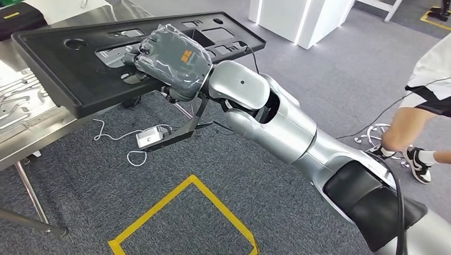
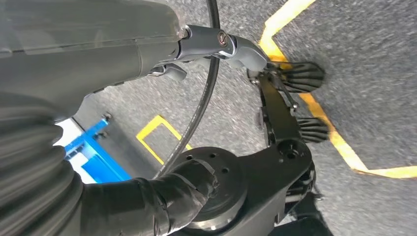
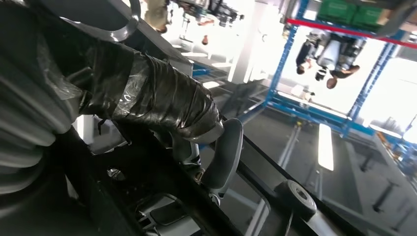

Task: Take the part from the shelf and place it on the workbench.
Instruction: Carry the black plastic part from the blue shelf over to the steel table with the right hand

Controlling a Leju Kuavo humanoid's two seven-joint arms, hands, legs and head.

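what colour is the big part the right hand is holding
Black, a long flat panel with cut-outs, gripped by the right hand. It shows best in the head view.

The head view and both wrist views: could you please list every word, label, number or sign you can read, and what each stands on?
No text can be read in any view.
Orange mark on the back of the right hand, under its clear plastic wrap: small squares, no letters legible.
Yellow label on the black case at the far table corner: too small to read.
Yellow tape outline on the carpet: a floor marking, no writing.
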